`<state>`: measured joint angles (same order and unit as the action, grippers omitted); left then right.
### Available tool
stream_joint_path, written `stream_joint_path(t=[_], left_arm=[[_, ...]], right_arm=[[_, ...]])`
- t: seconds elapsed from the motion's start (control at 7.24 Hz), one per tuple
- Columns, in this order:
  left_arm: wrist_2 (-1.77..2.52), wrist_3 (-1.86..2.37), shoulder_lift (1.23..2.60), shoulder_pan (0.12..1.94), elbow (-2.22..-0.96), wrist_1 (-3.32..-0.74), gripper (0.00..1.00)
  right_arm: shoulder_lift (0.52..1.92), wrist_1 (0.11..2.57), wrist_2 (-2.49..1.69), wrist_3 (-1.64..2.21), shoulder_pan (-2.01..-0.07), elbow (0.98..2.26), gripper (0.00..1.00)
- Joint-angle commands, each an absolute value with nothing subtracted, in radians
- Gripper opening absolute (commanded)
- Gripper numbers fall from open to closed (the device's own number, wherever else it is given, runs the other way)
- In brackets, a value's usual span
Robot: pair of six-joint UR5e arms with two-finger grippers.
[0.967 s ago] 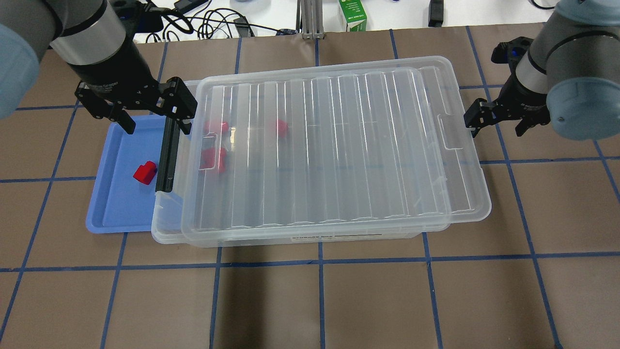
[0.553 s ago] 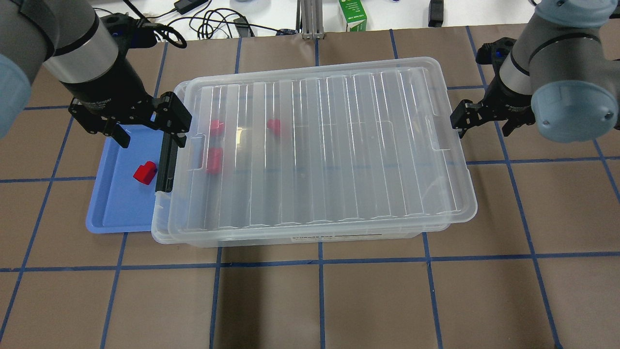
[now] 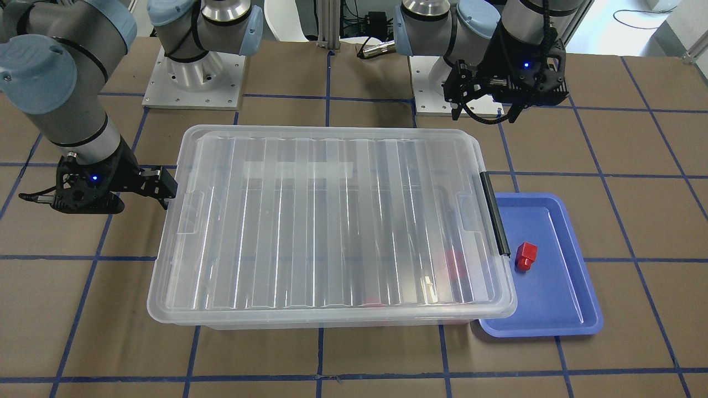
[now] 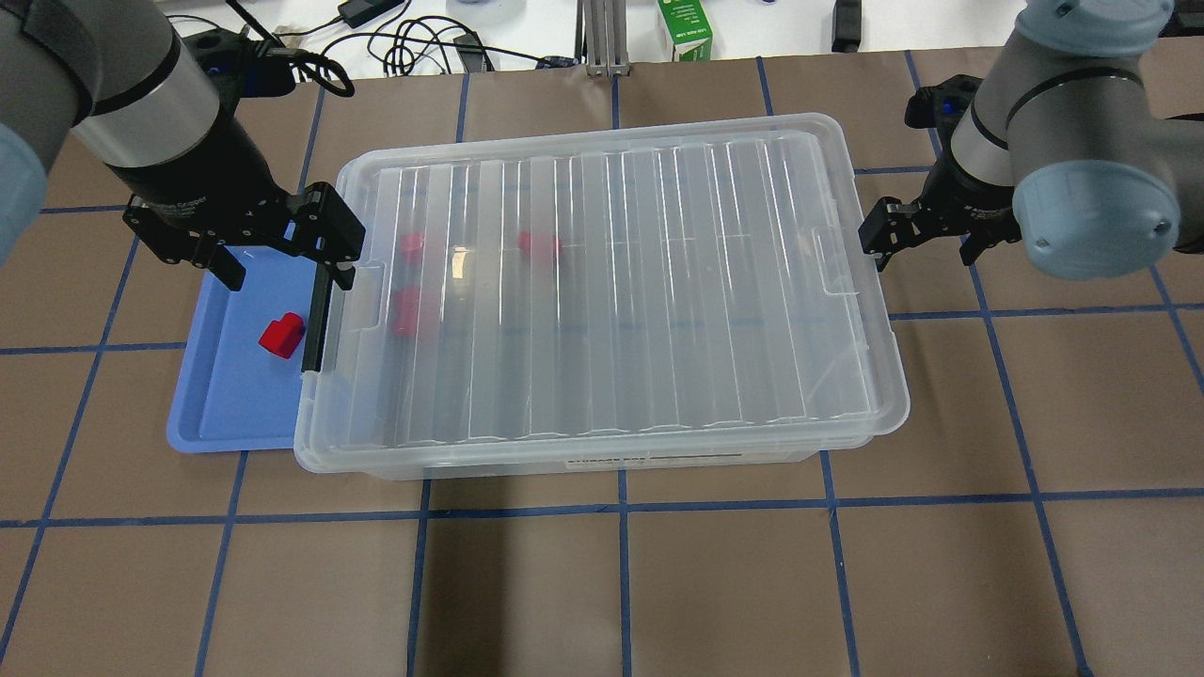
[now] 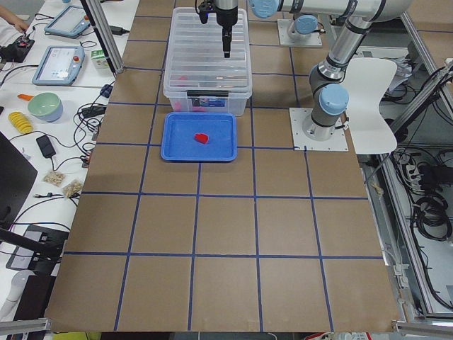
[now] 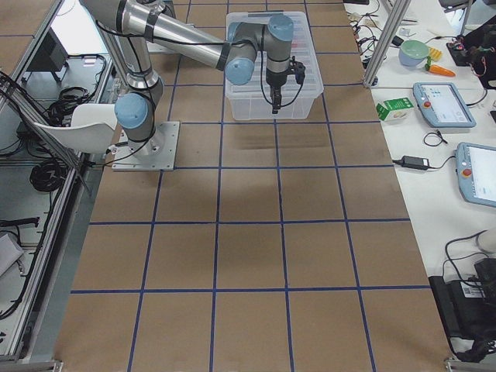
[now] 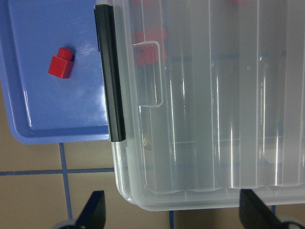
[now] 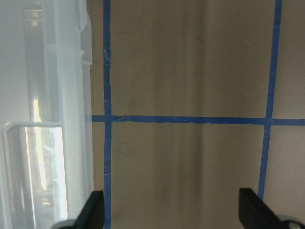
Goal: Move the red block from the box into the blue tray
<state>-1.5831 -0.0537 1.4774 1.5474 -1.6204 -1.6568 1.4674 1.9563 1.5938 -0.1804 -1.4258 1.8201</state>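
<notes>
The small red block (image 4: pixel 281 336) lies in the blue tray (image 4: pixel 226 404), apart from the rim; it also shows in the left wrist view (image 7: pixel 60 63) and the front view (image 3: pixel 526 256). The clear box (image 4: pixel 611 282) stands beside the tray with its ribbed lid on and its black clip bar (image 4: pixel 315 324) at the tray end. My left gripper (image 4: pixel 282 259) is open and empty above the box's left end and the tray's far edge. My right gripper (image 4: pixel 926 249) is open and empty just off the box's right end.
Three more red blocks (image 4: pixel 411 246) show blurred through the lid near the box's left end. A green carton (image 4: pixel 685 28), cables (image 4: pixel 414 42) and a metal post (image 4: pixel 602 38) sit beyond the far edge. Brown table (image 4: pixel 621 583) with blue tape lines lies in front.
The lid has slid left and now sits square on the box. Both grippers have moved left along with it. The red block in the tray has not moved.
</notes>
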Motion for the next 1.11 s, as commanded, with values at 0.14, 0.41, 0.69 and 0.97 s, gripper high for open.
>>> stream_joint_path(t=[0.14, 0.41, 0.69, 0.97], left_arm=[[-1.583, -0.054, 1.479, 1.548, -1.62, -1.651, 1.0], [-1.58, -0.054, 1.48, 1.548, -1.62, -1.651, 1.0], [-1.575, -0.051, 1.483, 1.549, -1.62, -1.628, 1.0], [-1.574, -0.051, 1.479, 1.548, -1.617, -1.625, 1.0]], right_arm=[[1.485, 1.91, 1.598, -0.186, -1.41, 1.7, 1.0], [1.567, 1.754, 1.597, -0.178, -1.413, 1.634, 1.0], [1.656, 1.639, 1.586, -0.167, -1.42, 1.605, 1.0], [1.649, 1.632, 1.588, -0.036, -1.533, 1.586, 1.0]])
